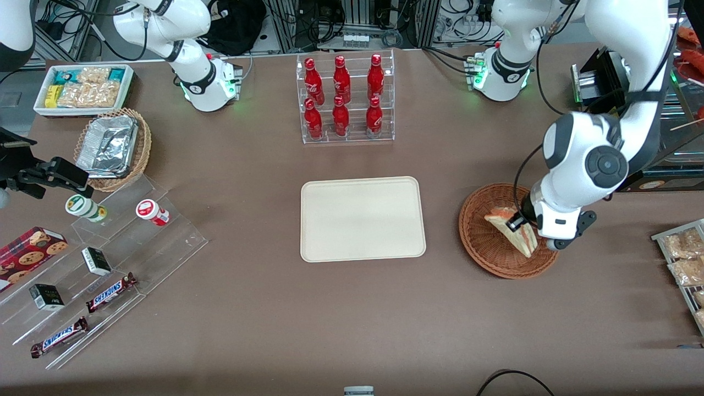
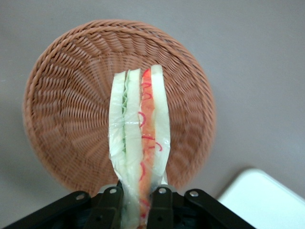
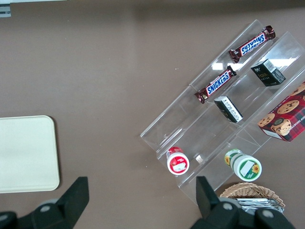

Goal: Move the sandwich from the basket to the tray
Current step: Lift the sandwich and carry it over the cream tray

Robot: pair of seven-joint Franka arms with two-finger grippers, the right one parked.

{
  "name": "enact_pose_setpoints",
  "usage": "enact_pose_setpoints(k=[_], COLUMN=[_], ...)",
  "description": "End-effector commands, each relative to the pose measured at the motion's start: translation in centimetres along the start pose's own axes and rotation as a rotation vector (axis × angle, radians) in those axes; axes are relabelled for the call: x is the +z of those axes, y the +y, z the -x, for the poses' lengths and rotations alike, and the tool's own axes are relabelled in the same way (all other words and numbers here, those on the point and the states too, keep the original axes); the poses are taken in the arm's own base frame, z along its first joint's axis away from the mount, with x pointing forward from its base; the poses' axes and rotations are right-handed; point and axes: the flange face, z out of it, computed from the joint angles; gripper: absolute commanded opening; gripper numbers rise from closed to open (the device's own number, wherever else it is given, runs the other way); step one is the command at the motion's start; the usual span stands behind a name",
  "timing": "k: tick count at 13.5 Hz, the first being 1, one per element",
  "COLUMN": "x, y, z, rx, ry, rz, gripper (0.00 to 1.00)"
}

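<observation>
The sandwich [image 1: 526, 242] is a pale bread wedge in clear wrap with red-orange and green filling. It sits over the round reddish-brown wicker basket [image 1: 484, 245], toward the working arm's end of the table. My left gripper [image 1: 520, 224] is over the basket and shut on the sandwich's narrow end. In the left wrist view the sandwich [image 2: 138, 119] stands out from between the two black fingers [image 2: 162, 198], with the basket [image 2: 66, 109] below it. The cream-beige tray [image 1: 363, 218] lies bare at the table's middle, beside the basket; a corner shows in the wrist view [image 2: 262, 195].
A clear rack of red bottles [image 1: 345, 99] stands farther from the front camera than the tray. Toward the parked arm's end are a white bin of snacks [image 1: 82, 88], a lighter basket with foil trays [image 1: 113, 146] and acrylic steps with snacks [image 1: 99, 269]. Snack packets [image 1: 685, 258] lie at the working arm's end.
</observation>
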Motion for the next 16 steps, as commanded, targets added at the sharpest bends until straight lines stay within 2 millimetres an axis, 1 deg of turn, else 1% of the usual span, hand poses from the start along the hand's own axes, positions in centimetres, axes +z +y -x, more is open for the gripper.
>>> enact_pose_setpoints(k=[1, 2, 4, 5, 6, 7, 8, 10, 12, 13, 15, 16], x=[-4.1, -4.3, -2.5, -1.4, -0.4, 1.2, 3.2, 6.3, 10.0, 11.1, 13.5, 14.3], y=[5.6, 7.9, 12.8, 15.0, 17.2, 19.1, 20.4, 22.2, 23.2, 23.6, 24.2, 24.6], z=[4.7, 7.2, 13.3, 15.4, 17.1, 19.1, 21.2, 24.3, 26.3, 26.4, 27.2, 27.4], rx=[0.081, 0.129, 0.257, 0.305, 0.343, 0.381, 0.417, 0.472, 0.534, 0.541, 0.565, 0.579], ry=[0.008, 0.010, 0.003, -0.001, 0.002, 0.000, -0.011, -0.011, 0.017, 0.028, 0.031, 0.047], rz=[-0.034, -0.024, -0.035, -0.026, -0.001, 0.011, 0.008, 0.024, -0.010, -0.001, 0.010, 0.019], gripper=[0.09, 0.09, 0.09, 0.09, 0.09, 0.09, 0.09, 0.10, 0.10, 0.10, 0.10, 0.10])
